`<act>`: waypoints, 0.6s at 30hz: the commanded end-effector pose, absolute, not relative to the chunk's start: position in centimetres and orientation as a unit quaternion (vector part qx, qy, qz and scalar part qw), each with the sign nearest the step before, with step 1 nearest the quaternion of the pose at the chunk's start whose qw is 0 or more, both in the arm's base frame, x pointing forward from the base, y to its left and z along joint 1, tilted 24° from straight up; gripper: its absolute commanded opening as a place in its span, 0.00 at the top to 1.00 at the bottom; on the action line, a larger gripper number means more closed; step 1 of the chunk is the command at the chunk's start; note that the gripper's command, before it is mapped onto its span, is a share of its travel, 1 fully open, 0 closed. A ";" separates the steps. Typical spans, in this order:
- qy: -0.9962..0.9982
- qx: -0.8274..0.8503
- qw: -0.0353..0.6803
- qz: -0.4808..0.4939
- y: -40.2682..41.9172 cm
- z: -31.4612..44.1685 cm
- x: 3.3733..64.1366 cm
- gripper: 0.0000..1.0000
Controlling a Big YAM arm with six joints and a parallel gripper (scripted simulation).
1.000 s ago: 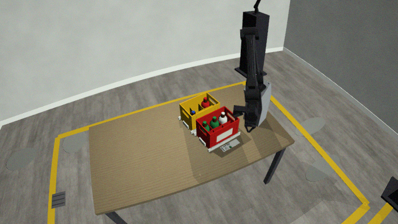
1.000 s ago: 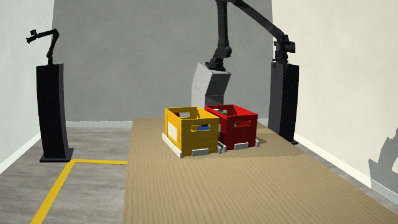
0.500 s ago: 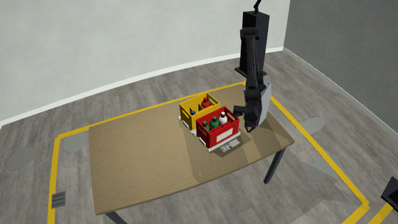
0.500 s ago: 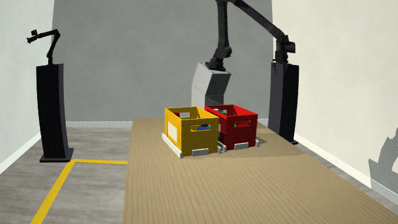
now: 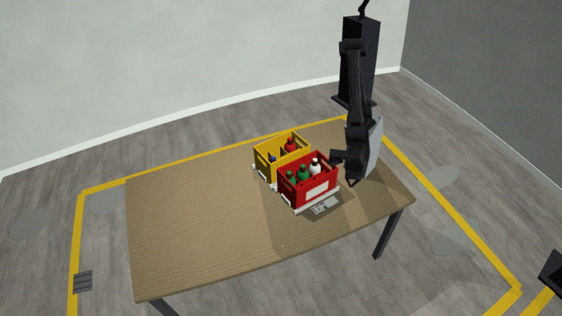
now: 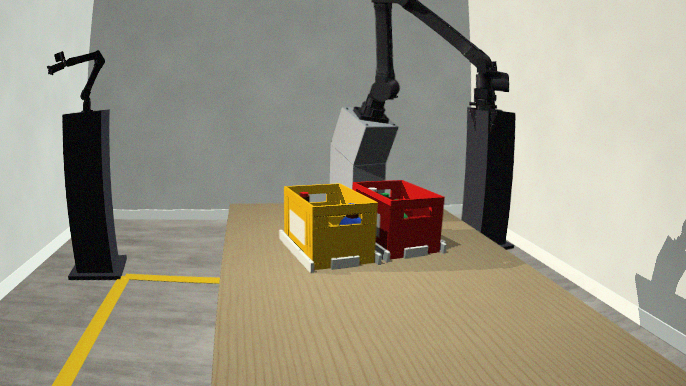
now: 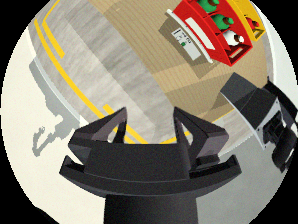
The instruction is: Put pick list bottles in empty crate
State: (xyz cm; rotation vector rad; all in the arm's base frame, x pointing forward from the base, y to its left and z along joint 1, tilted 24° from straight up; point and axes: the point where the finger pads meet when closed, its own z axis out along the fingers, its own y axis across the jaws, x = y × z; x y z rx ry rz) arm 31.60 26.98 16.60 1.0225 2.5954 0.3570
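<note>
Hovering partly open, nothing held, the gripper (image 5: 352, 185) (image 7: 150, 110) is kept clear, perhaps so neither crate gets nudged

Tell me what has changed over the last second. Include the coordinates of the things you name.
Nothing has visibly changed. The open gripper (image 5: 352, 183) (image 6: 483, 126) (image 7: 150, 108) has not noticeably moved and has neither taken hold of nor let go of anything. The red crate (image 5: 303, 198) (image 6: 415, 235) (image 7: 231, 59) and yellow crate (image 5: 264, 168) (image 6: 345, 245) (image 7: 258, 33) stayed put, upright.
</note>
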 end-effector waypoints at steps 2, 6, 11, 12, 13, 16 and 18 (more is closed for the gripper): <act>0.905 0.364 0.172 0.138 27.8 18.5 33.5 0.39; 0.905 0.364 0.172 0.138 27.8 18.5 33.5 0.39; 0.905 0.364 0.172 0.139 27.8 18.5 33.5 0.39; 0.905 0.364 0.173 0.140 27.8 18.5 33.5 0.39; 0.905 0.364 0.173 0.140 27.8 18.5 33.5 0.39; 0.905 0.364 0.173 0.140 27.8 18.5 33.5 0.39; 0.904 0.364 0.173 0.140 27.8 18.5 33.5 0.39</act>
